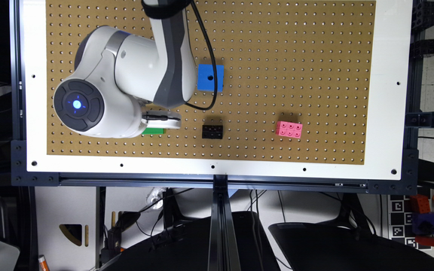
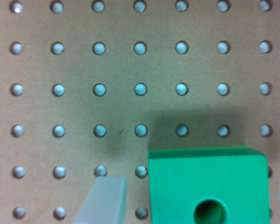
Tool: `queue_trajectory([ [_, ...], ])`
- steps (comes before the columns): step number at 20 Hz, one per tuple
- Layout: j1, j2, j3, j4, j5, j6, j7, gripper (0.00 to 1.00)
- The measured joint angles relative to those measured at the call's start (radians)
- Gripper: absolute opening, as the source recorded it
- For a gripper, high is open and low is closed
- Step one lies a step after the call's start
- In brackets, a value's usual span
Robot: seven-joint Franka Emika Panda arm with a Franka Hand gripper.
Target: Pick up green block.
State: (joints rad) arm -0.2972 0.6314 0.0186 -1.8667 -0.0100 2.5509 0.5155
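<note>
Perforated brown pegboard [image 2: 84, 70], smooth square-edged green block [image 2: 207, 182] between parted tool [image 2: 196, 200] fingers [image 2: 105, 200]

Overhead light is bright and even on the pegboard [image 1: 277, 45], dim underneath; wrist view is soft, green block [image 2: 207, 182] casting a blurry shadow.

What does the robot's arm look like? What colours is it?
The arm is chunky, rounded and glossy white with grey panels. One round black joint cap has a glowing blue light in the middle. A black cable loops along it. The claw's fingers look pale and milky.
</note>
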Motion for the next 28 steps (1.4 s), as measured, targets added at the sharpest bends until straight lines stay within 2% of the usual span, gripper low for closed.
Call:
queue_trajectory([
  [17,0.000,0.012,0.008,0.007,0.0001,0.002,0.000,1.00],
  [18,0.000,0.011,0.009,0.007,0.0004,0.003,0.000,0.00],
  [28,0.000,0.011,0.009,0.007,0.0004,0.001,0.000,0.00],
])
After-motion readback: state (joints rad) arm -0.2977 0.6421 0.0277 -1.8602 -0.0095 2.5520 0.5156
